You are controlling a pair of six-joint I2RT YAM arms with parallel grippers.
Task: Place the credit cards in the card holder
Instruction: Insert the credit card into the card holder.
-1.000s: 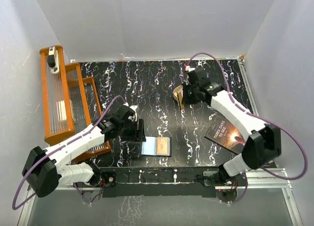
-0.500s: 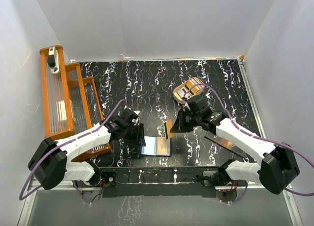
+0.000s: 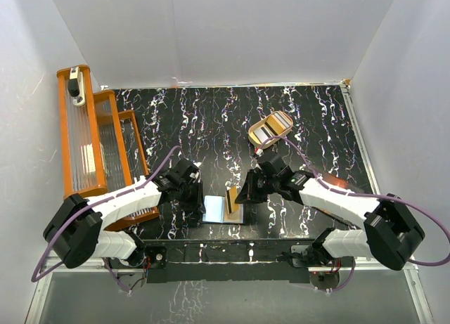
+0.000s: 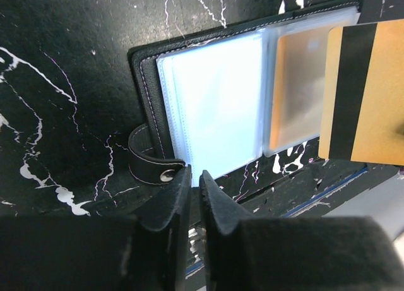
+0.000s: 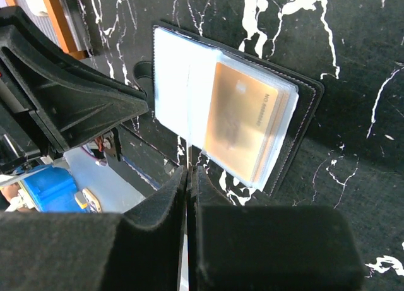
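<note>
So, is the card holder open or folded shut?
Open. The card holder lies spread flat, clear sleeves facing up, its snap strap undone.

The only lettering shows in the right wrist view. A line of small raised characters runs along one long edge of the gold-orange card, which is tucked inside the open card holder at the near edge of the bench. It seems to begin "NO"; the digits after it are too blurred to read.
</note>
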